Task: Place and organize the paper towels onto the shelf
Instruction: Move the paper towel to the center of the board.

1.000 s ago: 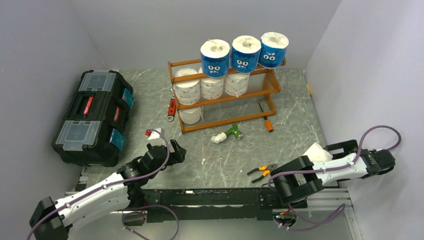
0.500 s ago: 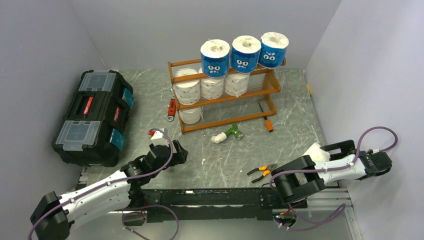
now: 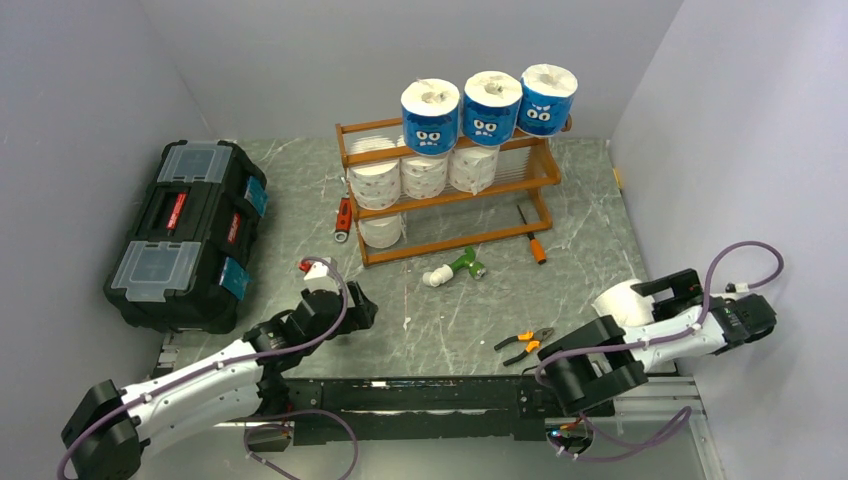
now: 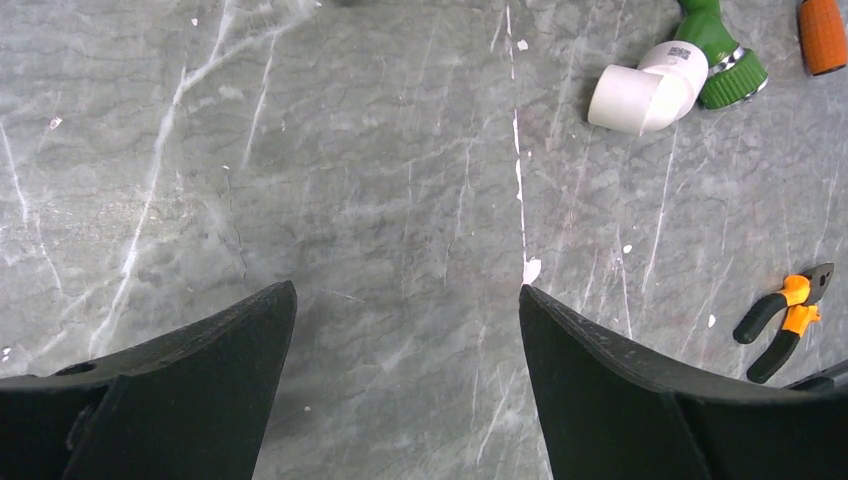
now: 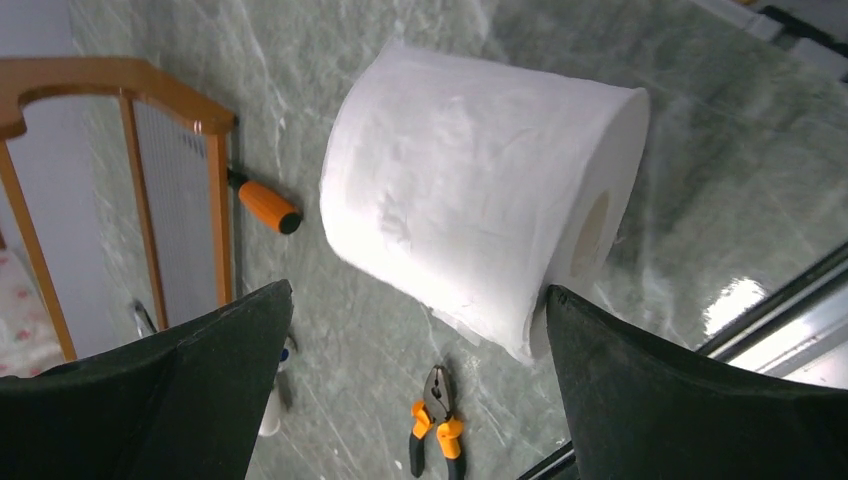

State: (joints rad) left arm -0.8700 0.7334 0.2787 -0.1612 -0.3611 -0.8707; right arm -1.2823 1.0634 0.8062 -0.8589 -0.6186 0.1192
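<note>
1. Toolbox (image 3: pixel 185 235), black with clear lids, sits well off to the left of our left gripper (image 4: pixel 406 288).
2. We see the left gripper's jaws spread wide with nothing between them, only the bare marble table (image 4: pixel 300 150) below.
3. Ahead of that gripper and to its right lies a green-and-white tool (image 4: pixel 680 70). Orange-handled pliers (image 4: pixel 785 320) lie further right, beyond its right finger.
4. Far ahead of both grippers stands the shelf (image 3: pixel 450 244). It has 3 blue-wrapped rolls (image 3: pixel 492 105) in a row on the top tier, 3 white rolls (image 3: pixel 425 172) on the middle tier and 1 lower white roll (image 3: pixel 381 230) at the left end of the bottom tier.
5. An orange-handled screwdriver (image 5: pixel 265 205) lies by the shelf's right foot, ahead and left of our right gripper (image 5: pixel 418 288).
6. The right gripper's jaws stand fully apart and grip nothing. The loose white roll (image 5: pixel 470 190) sits just beyond the fingertips, roughly centred between them, with its hollow core facing the right finger's side. The left finger is clear of it. We cannot tell whether the right finger touches it.
</note>
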